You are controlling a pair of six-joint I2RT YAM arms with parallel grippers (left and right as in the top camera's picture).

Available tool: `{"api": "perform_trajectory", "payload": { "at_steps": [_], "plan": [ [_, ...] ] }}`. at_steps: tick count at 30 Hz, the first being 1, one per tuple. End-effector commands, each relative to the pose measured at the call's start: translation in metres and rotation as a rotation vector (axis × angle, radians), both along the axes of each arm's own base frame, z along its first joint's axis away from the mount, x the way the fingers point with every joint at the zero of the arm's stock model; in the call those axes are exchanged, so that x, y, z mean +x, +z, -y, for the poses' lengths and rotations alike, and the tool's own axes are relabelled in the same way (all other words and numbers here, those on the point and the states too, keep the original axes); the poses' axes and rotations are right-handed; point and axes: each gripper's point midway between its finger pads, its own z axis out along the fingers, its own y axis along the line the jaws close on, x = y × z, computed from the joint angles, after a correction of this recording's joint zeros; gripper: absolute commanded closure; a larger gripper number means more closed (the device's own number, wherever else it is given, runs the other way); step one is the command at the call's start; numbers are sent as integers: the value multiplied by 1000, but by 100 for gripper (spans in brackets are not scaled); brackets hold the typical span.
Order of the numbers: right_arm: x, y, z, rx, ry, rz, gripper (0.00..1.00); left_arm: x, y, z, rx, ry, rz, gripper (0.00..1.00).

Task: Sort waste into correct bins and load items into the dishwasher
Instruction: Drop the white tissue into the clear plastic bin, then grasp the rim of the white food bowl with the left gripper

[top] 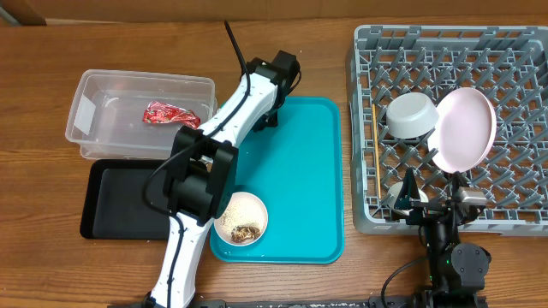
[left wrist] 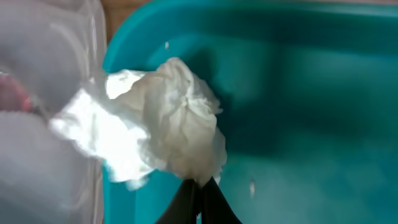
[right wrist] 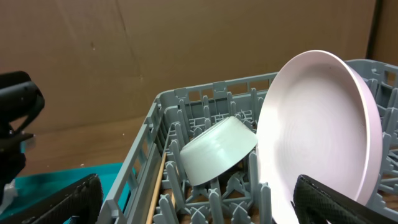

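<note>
Pinched tight in the left gripper (left wrist: 199, 190): the crumpled white tissue (left wrist: 177, 124), soft and creased, at the 11 o'clock corner of the teal tray (left wrist: 298, 112), just beside the clear tub (left wrist: 43, 56); likely bound there, to join the crinkled red wrapper (top: 169, 114); splayed empty at 6 o'clock of the grey peg rack (top: 514, 51), the right gripper (top: 435, 198); propped on edge between pegs, the smooth round plate (top: 465, 128).

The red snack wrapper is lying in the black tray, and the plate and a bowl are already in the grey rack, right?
Not quite: the overhead view shows the red snack wrapper in the clear tub, not the black tray. The plate and bowl are indeed in the grey rack.
</note>
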Motion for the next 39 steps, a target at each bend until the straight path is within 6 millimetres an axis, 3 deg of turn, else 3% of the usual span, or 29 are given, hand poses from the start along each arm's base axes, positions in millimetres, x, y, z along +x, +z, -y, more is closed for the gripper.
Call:
{"api": "perform_trajectory", "payload": {
  "at_steps": [1,5,8,10,13,16,17,20,21,23,28,33,36,39],
  "plan": [
    [0,-2,1,-1,-3,1,0,16,78,18,-153,34,152,96],
    [0,-2,1,-1,-3,1,0,12,150,9,-193,40,270,96],
    [0,-2,1,-1,-3,1,0,3,187,-26,-163,109,333,96],
    [0,-2,1,-1,-3,1,0,-4,195,-52,-138,185,335,96],
    [0,-2,1,-1,-3,1,0,-10,187,-92,-114,284,282,96],
    [0,-2,1,-1,-3,1,0,-16,155,-122,-124,365,184,95],
    [0,-2,1,-1,-3,1,0,-18,148,-127,-133,380,159,86],
    [0,-2,1,-1,-3,1,0,-24,136,-138,-177,390,94,43],
    [0,-2,1,-1,-3,1,0,-25,137,-139,-205,378,81,38],
    [0,-2,1,-1,-3,1,0,-28,147,-139,-245,365,78,38],
    [0,-2,1,-1,-3,1,0,-47,198,-124,-276,298,158,41],
    [0,-2,1,-1,-3,1,0,-86,239,-76,-308,157,197,40],
    [0,-2,1,-1,-3,1,0,-117,241,-42,-303,87,135,40],
    [0,-2,1,-1,-3,1,0,-137,228,-4,-316,6,69,43]
  ]
}}
